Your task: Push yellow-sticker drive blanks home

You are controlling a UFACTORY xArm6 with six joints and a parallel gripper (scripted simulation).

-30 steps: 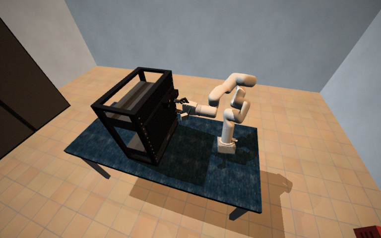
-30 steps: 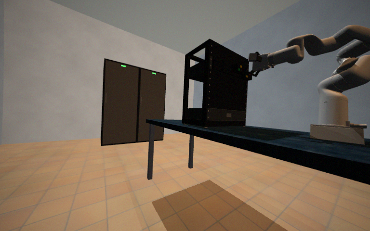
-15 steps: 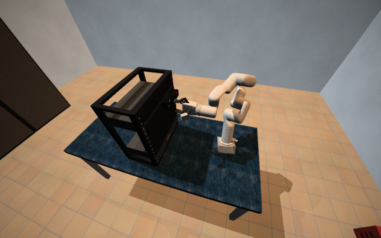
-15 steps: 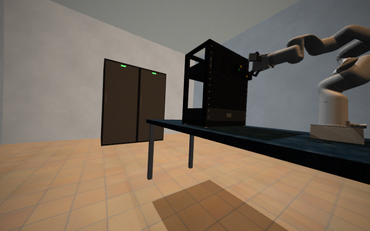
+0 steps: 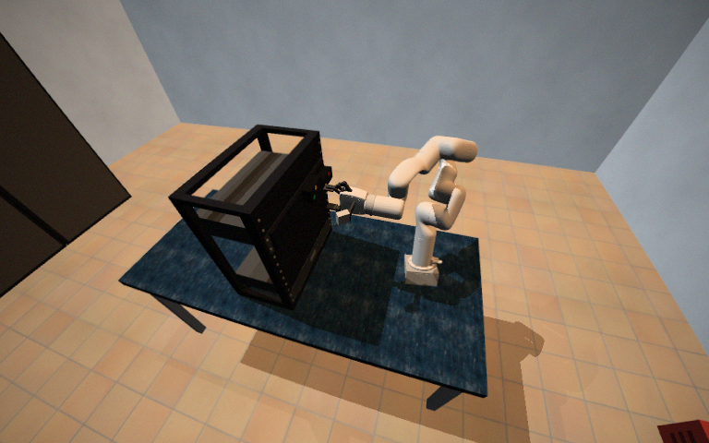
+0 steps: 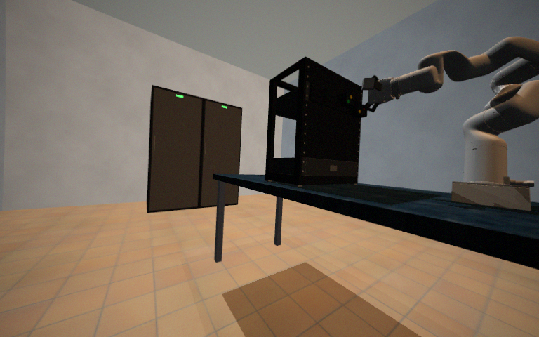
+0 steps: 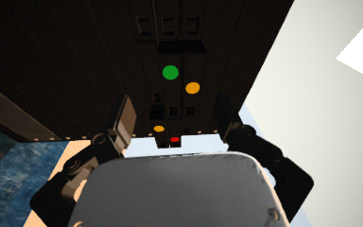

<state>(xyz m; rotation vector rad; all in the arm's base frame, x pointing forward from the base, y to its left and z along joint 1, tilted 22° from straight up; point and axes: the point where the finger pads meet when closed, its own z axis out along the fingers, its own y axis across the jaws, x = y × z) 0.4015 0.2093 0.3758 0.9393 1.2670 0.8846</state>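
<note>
Fingers wide before unlettered stickers (image 7: 192, 87)

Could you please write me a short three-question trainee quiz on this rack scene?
1. In the wrist view, how many stickers on the rack are yellow?
2. True or false: the gripper is clamped on a blank.
3. Which sticker lies nearest the camera in the wrist view: A green, B red, C the upper yellow sticker?

Key: 1. Two, the other being the lower yellow sticker. 2. False; it is open and holds nothing. 3. B.
</note>
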